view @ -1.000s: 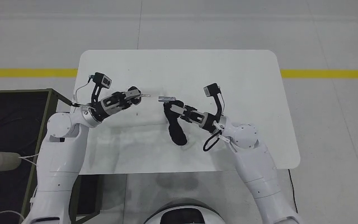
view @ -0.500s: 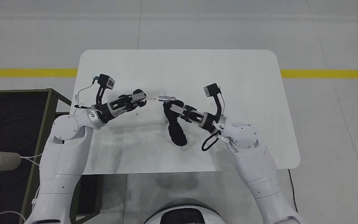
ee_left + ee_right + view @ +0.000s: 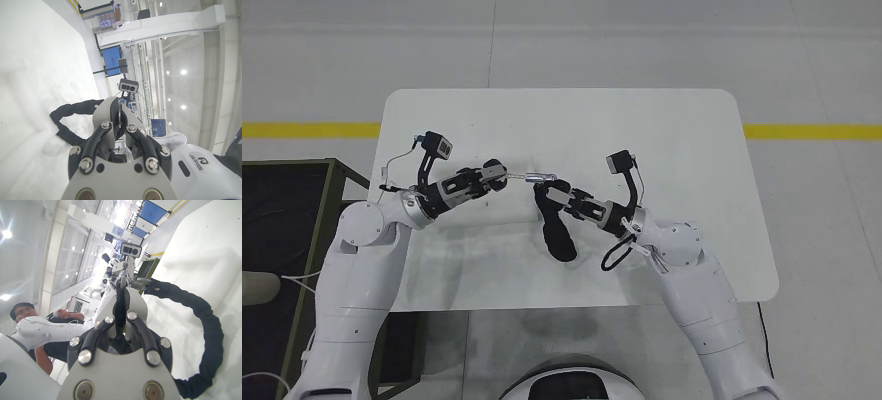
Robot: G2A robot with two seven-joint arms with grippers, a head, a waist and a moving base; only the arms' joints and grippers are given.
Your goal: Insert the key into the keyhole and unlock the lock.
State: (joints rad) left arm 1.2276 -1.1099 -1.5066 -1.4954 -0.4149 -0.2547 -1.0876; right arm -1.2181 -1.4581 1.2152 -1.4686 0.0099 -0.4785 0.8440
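Smooth white table (image 3: 672, 125), left hand (image 3: 119, 108) pinching flat metal key (image 3: 119, 116), right hand (image 3: 122, 292) clamping black fabric-sleeved lock (image 3: 210, 315).

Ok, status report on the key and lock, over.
Left gripper shut on key. Right gripper shut on lock. Key tip at lock's metal end, insertion unclear. Nothing between them.

Plain white desk (image 3: 682, 130), and the lock (image 3: 560, 240) shows solid black. The key (image 3: 119, 117) is bare silver metal; a yellow stripe (image 3: 302, 129) cuts the pale grey floor (image 3: 642, 50).
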